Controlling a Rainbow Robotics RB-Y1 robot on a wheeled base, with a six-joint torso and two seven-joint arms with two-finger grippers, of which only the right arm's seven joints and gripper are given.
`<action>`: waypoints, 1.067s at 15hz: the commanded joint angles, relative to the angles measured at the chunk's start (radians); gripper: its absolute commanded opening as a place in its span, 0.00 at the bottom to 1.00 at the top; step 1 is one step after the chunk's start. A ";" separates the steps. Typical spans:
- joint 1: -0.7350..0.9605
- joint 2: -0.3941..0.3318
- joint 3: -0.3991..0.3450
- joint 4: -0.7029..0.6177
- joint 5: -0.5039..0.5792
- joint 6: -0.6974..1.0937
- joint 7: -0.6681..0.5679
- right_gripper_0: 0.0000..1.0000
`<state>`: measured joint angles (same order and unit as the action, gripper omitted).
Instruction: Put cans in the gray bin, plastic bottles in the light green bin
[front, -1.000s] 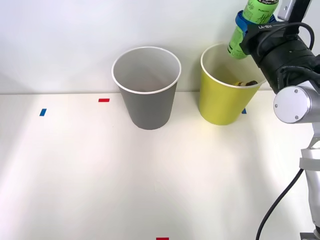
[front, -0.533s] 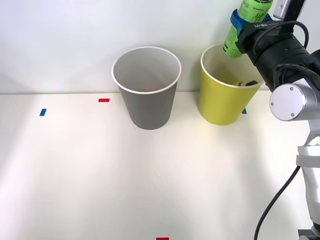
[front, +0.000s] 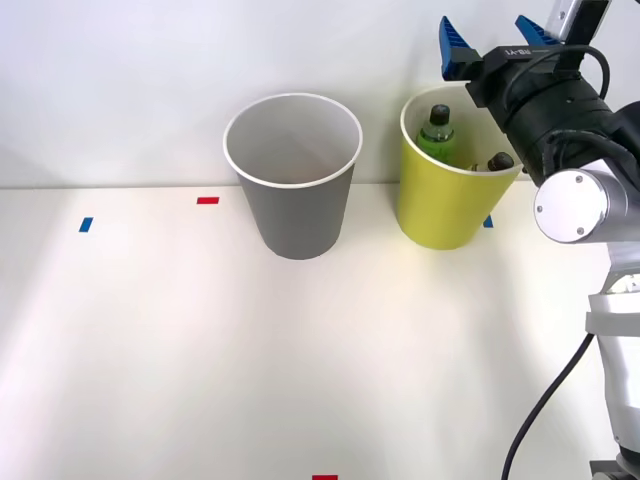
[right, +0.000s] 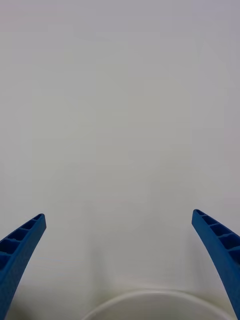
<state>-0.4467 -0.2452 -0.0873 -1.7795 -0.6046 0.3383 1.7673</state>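
Observation:
The light green bin (front: 440, 212) stands at the back right of the table. Inside it a plastic bottle (front: 436, 134) with green liquid and a black cap stands upright. Beside that, the black cap of a second bottle (front: 498, 160) pokes up near the rim. My right gripper (front: 487, 28) hangs open just above the bin with nothing between its blue fingers (front: 455, 52). In the right wrist view the gripper (right: 119, 216) is spread wide over the bin's white rim (right: 150, 300). The gray bin (front: 297, 205) stands to the left of the green one. The cans are out of view.
A white wall rises close behind both bins. Small tape marks lie on the white table: red ones (front: 207, 200) (front: 324, 477) and blue ones (front: 85, 224) (front: 488, 222). My right arm (front: 575, 205) rises along the right edge.
My gripper held the green bottle above the light green bin; it has opened, and the bottle now stands inside the bin. The arm shifted slightly left.

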 joint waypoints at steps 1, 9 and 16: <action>0.000 0.018 0.001 0.000 -0.003 -0.007 0.000 1.00; 0.174 0.030 0.075 -0.083 -0.072 -0.306 0.007 1.00; 0.563 0.070 0.113 -0.342 -0.064 -0.380 0.020 1.00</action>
<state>0.0719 -0.1940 0.0130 -2.1044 -0.6716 -0.0112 1.7820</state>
